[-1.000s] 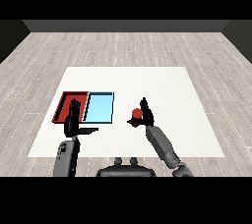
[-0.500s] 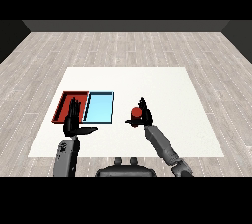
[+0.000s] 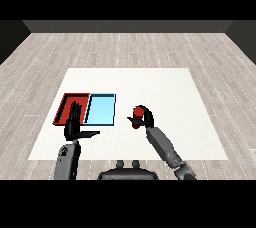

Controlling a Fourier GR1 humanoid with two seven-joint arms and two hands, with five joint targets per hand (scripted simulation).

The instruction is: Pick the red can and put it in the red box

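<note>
The red can point(image 3: 137, 114) stands upright on the white table, right of the trays. My right hand point(image 3: 145, 117) is curled round it, fingers over its right side and thumb across its front. The red tray point(image 3: 66, 106) lies at the left, with the light blue tray point(image 3: 101, 109) touching its right side. My left hand point(image 3: 75, 125) is held upright in front of the red tray, fingers straight and thumb pointing right, holding nothing. It hides part of the red tray's near right corner.
The white table point(image 3: 165, 92) extends far to the right and behind the trays. Grey wooden floor surrounds it.
My right hand has closed round the red can; a second ago its fingers were straight beside the can. The left hand has stayed in place.
</note>
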